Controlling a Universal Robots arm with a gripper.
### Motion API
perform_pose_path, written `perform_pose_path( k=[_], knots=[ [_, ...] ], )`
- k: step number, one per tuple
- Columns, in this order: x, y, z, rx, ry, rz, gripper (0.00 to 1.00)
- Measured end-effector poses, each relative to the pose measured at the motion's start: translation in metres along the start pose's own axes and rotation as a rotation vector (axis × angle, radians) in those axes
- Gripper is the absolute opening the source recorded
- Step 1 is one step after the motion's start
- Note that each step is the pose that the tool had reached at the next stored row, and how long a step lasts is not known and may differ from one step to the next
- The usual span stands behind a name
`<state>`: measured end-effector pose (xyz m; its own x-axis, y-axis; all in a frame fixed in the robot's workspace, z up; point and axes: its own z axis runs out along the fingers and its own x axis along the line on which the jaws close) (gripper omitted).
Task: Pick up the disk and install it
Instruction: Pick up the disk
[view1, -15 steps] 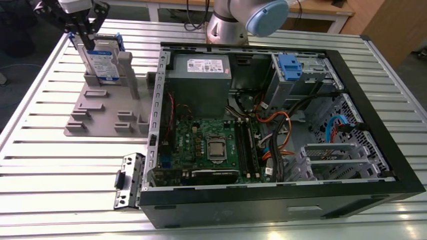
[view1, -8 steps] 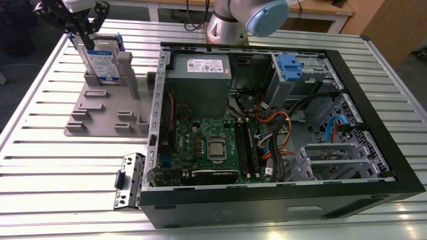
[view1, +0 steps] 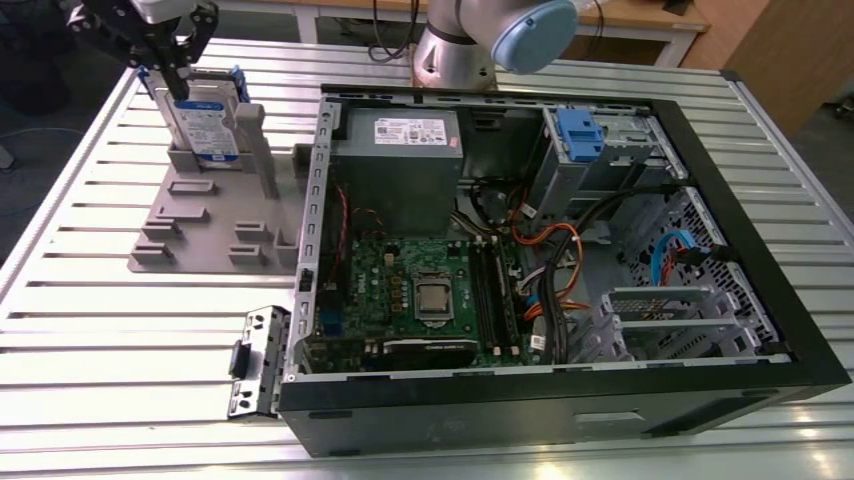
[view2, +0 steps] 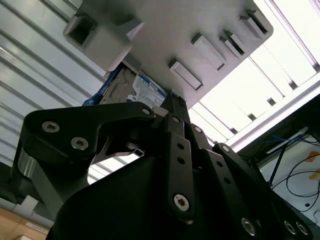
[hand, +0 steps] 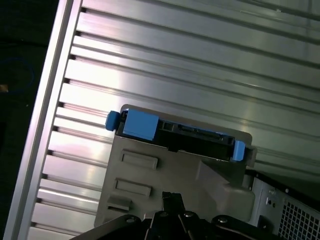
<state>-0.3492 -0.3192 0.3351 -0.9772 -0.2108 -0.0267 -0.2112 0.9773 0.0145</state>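
Note:
The disk (view1: 210, 122) stands upright in a slot of the grey holder (view1: 214, 235), on the table at the exterior view's left. It is a silver drive with a white-and-blue label in a blue carrier. My gripper (view1: 170, 78) is right over the disk's top edge, and I cannot tell whether it touches it. In the first wrist view the disk (hand: 175, 132) shows edge-on from above, seated in the holder (hand: 170, 175). The second wrist view has the disk's label (view2: 145, 90) just beyond my gripper (view2: 170, 97).
An open computer case (view1: 694, 140) lies on the slatted metal table (view1: 107, 340), with a grey box (view1: 398, 150), a motherboard (view1: 414, 295) and a blue latch piece (view1: 581, 130) at a drive bay. A metal bracket (view1: 260, 360) lies beside the case. The arm's base (view1: 461, 50) stands behind.

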Motion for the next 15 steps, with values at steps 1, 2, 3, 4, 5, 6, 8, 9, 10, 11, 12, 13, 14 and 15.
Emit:
perform_pose_path(
  k=[1, 2, 3, 4, 5, 6, 8, 9, 10, 11, 12, 13, 14, 15],
  knots=[
    [0.0000, 0.0000, 0.0000, -0.0002, 0.0001, -0.007, 0.10],
    [0.0000, 0.0000, 0.0000, -0.0004, 0.0002, -0.014, 0.10],
    [0.0000, 0.0000, 0.0000, -0.0005, 0.0003, -0.021, 0.10],
    [0.0000, 0.0000, 0.0000, -0.0007, 0.0005, -0.028, 0.10],
    [0.0000, 0.0000, 0.0000, -0.0009, 0.0005, -0.035, 0.10],
    [0.0000, 0.0000, 0.0000, -0.0011, 0.0006, -0.042, 0.10],
    [0.0000, 0.0000, 0.0000, -0.0015, 0.0008, -0.056, 0.10],
    [0.0000, 0.0000, 0.0000, -0.0017, 0.0008, -0.062, 0.10],
    [0.0000, 0.0000, 0.0000, -0.0018, 0.0010, -0.069, 0.10],
    [0.0000, 0.0000, 0.0000, -0.0020, 0.0011, -0.076, 0.10],
    [0.0000, 0.0000, 0.0000, -0.0022, 0.0012, -0.083, 0.10],
    [0.0000, 0.0000, 0.0000, -0.0024, 0.0013, -0.090, 0.10],
    [0.0000, 0.0000, 0.0000, -0.0026, 0.0014, -0.098, 0.10],
    [0.0000, 0.0000, 0.0000, -0.0028, 0.0015, -0.106, 0.10]
  ],
)
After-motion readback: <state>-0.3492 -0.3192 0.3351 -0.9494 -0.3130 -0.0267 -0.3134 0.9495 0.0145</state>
